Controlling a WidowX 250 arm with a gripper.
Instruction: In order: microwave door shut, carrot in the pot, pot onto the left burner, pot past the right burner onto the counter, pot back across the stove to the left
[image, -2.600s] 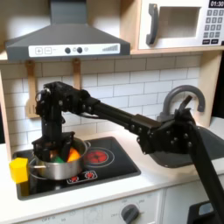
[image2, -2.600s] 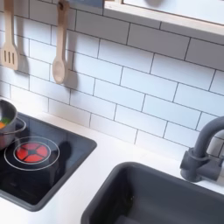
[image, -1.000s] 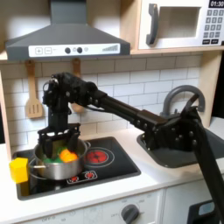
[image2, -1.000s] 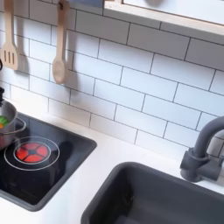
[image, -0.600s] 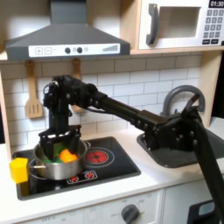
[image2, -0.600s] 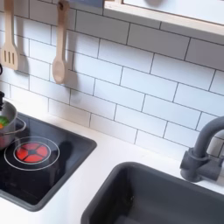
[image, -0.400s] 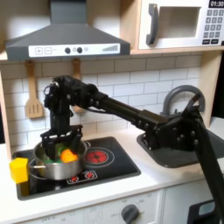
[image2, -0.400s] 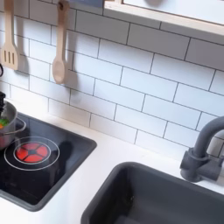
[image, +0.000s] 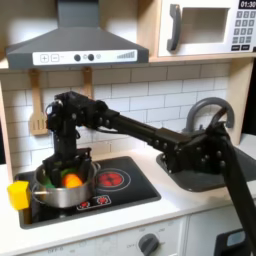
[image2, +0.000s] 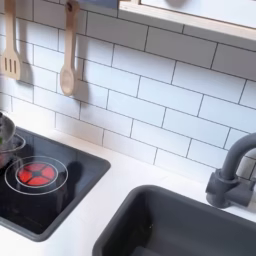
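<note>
Pot (image: 60, 187) sits on the stove (image: 130, 190), over the left burner in the first exterior view. Carrot (image: 72, 180) lies inside it. End effector (image: 62, 163) reaches down inside the pot, fingers spread, gripping nothing. Microwave door (image: 198, 28) is shut.

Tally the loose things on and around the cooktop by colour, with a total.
Green: 1, the vegetable in the pot
Orange: 1, the carrot in the pot
Silver: 1, the pot
Yellow: 1, the yellow block beside the pot
Total: 4
</note>
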